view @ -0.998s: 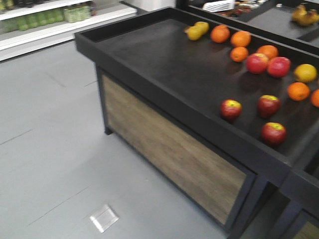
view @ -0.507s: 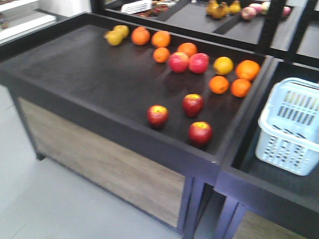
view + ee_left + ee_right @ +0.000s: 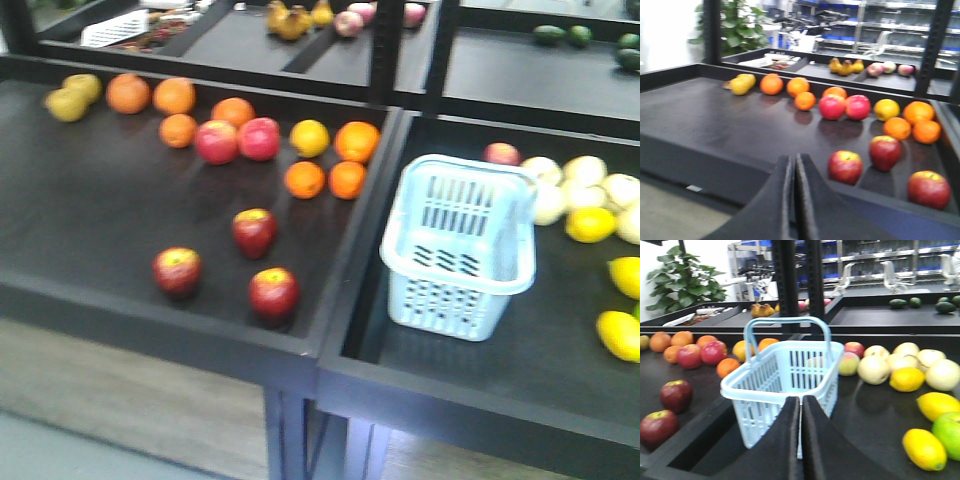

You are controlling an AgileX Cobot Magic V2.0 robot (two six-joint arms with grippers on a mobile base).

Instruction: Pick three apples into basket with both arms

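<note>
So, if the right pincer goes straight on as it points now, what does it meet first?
Probably the near wall of the basket, straight ahead of the right pincer; depth is unclear.

The apples (image 3: pixel 254 232) are dark red with yellow-green patches, the slotted basket (image 3: pixel 450 295) pale blue.

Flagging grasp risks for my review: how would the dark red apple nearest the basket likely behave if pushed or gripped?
The apple is round and rests free on the flat black tray, so a push would probably roll it; the raised front rim should stop it. Its skin looks smooth, so an off-centre grip may slip.
</note>
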